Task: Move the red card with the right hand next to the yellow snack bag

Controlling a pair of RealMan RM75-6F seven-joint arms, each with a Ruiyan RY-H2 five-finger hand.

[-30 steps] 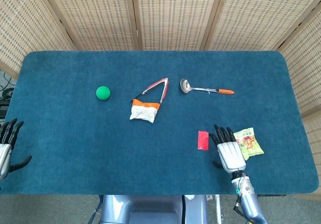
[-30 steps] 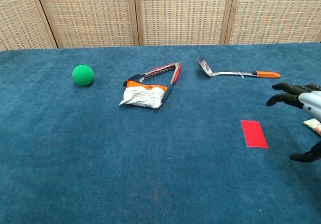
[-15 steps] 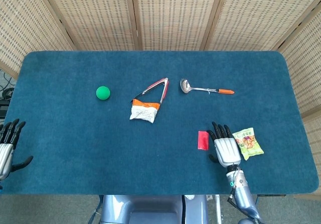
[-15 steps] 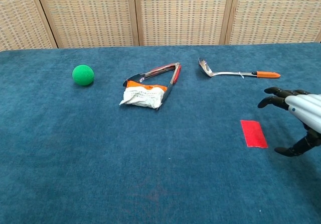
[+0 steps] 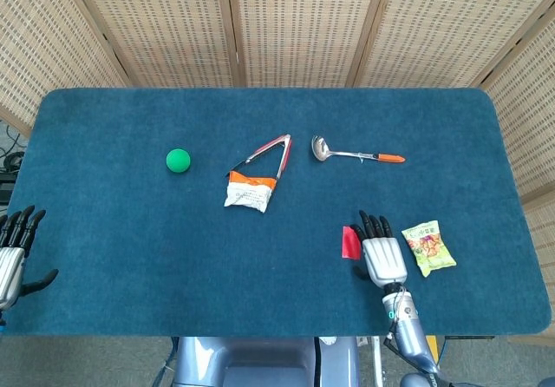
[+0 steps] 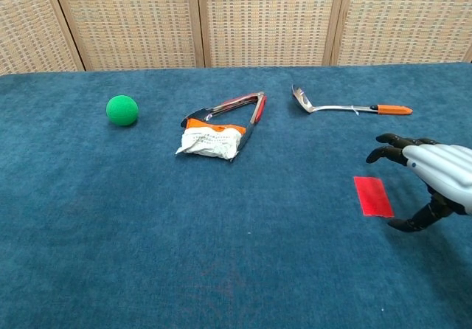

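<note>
The red card (image 5: 349, 243) (image 6: 372, 196) lies flat on the blue table toward the front right. My right hand (image 5: 380, 254) (image 6: 431, 174) hovers just right of the card, fingers spread and empty; in the head view its fingertips overlap the card's right edge. The yellow snack bag (image 5: 428, 247) lies on the cloth to the right of that hand and is hidden in the chest view. My left hand (image 5: 12, 255) hangs open at the table's front left edge, far from everything.
A green ball (image 5: 178, 160) (image 6: 122, 111) sits at mid-left. An orange-and-white crumpled bag (image 5: 249, 191) (image 6: 209, 140) lies in the middle with metal tongs (image 5: 268, 152) (image 6: 234, 106) beside it. A spoon with an orange handle (image 5: 355, 154) (image 6: 345, 108) lies behind the card.
My right hand has slid left, from beside the snack bag to the card's right edge. The card, bag and left hand have stayed put.
</note>
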